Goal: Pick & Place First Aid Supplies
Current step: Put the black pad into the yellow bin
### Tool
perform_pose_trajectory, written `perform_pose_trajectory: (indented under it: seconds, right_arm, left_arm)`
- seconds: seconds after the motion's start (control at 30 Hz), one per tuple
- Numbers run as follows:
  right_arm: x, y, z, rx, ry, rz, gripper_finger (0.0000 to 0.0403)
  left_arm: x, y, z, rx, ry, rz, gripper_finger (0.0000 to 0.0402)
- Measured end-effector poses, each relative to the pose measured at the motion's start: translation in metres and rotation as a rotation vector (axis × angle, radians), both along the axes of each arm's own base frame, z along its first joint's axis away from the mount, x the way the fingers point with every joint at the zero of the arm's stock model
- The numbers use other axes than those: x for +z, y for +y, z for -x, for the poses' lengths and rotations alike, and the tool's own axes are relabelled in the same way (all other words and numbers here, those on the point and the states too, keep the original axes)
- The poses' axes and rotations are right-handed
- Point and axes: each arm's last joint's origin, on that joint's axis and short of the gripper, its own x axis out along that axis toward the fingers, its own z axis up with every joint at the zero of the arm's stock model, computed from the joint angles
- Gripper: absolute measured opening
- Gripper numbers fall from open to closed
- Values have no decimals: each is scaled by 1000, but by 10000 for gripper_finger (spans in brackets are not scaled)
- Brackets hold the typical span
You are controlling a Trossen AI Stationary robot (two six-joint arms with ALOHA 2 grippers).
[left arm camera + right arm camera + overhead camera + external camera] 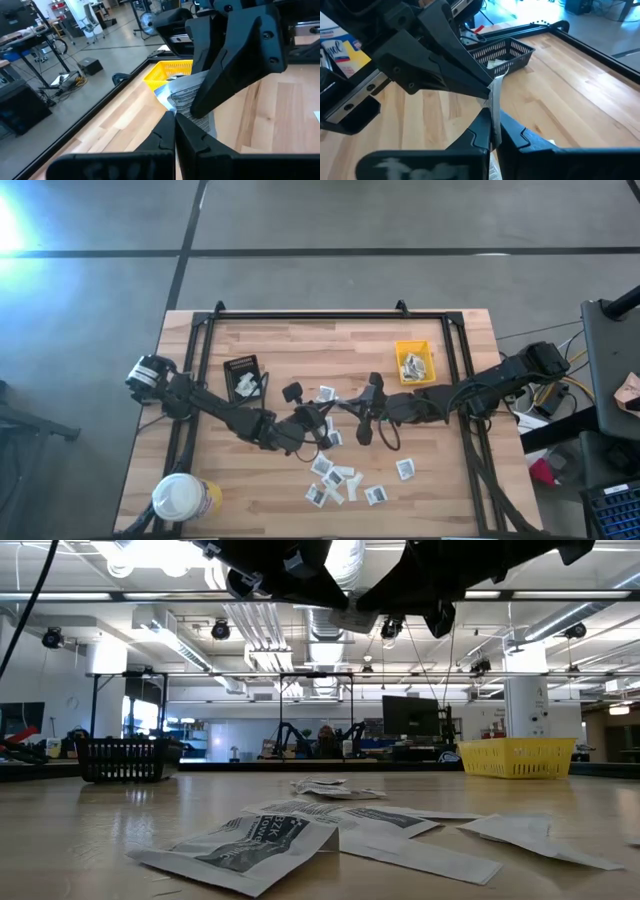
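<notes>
One first aid packet [186, 97], white with grey print, hangs in the air over the table's middle, and both grippers are shut on it. My left gripper [333, 412] reaches it from the table's left. My right gripper [357, 406] comes from the right. In the right wrist view the packet [496, 95] shows edge-on. Several more packets [335, 480] lie flat on the wood nearer the front edge, also in the low view [250, 840]. A few others [326, 393] lie close under the arms. My left gripper pinches the packet's end nearest it [181, 111] between its two fingers, reaching nearly level from the table's left. The packet is lifted clear of the table. My right gripper pinches the opposite end [495, 117] between its two fingers, coming nearly level from the table's right. The packet spans the short gap between the two pairs of fingertips.
A small yellow bin [414, 362] holding packets stands at the far right. A black tray [242, 377] with packets stands at the far left. A yellow tub with a white lid [180, 498] sits at the near left corner. A black frame [310, 315] borders the table.
</notes>
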Motion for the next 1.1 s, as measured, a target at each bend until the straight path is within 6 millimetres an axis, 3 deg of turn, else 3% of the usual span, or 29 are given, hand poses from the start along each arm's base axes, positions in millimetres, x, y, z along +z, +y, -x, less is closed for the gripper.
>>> perform_pose_trajectory:
  seconds: [0.63, 0.87, 1.1]
  right_arm:
    - [-10, 0, 7, 47, 140, 17, 9]
    - [-9, -11, 30, -119, 277, 80, 8]
    - [9, -26, 60, -319, 300, 166, 8]
  left_arm:
    - [-7, 3, 7, 8, 122, -43, 0]
    - [-11, 4, 9, 12, 151, -24, 0]
    - [-12, 3, 10, 5, 159, -22, 0]
